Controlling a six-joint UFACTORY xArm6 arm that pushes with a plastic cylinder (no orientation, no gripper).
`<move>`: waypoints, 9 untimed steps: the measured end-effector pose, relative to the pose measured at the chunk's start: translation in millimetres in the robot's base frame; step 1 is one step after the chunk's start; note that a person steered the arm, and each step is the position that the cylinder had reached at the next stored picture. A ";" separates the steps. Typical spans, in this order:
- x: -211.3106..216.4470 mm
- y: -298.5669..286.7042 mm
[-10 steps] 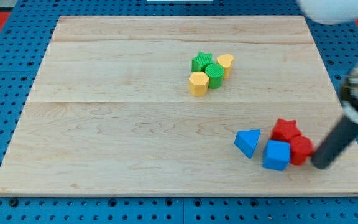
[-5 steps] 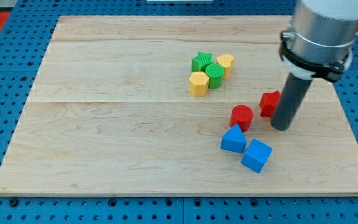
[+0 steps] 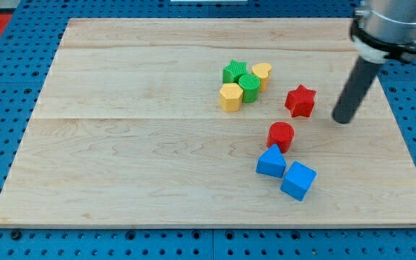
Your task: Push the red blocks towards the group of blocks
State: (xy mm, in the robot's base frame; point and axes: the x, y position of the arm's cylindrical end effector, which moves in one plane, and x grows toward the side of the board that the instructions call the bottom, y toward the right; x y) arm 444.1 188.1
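A red star block [image 3: 300, 100] lies right of the middle of the wooden board [image 3: 121, 144]. A red cylinder [image 3: 281, 136] lies just below and left of it. A group of blocks sits up and to the left: a green star [image 3: 233, 71], a green cylinder [image 3: 249, 87], a yellow hexagon [image 3: 230, 97] and a yellow heart [image 3: 262, 74]. My tip [image 3: 343, 119] rests on the board to the right of the red star, a short gap away and not touching it.
A blue triangular block [image 3: 271, 162] and a blue cube [image 3: 298, 180] lie just below the red cylinder. The board's right edge [image 3: 403, 130] is close to my tip. A blue pegboard surrounds the board.
The red blocks moved up and left from the lower right, away from the blue blocks. In the last half second the red star slid further up-left and my tip pulled back to the right.
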 end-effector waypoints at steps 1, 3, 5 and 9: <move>-3.3 -57.0; 0.4 -57.2; 58.9 -12.8; 20.0 -114.6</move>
State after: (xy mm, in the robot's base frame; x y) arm 464.2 73.5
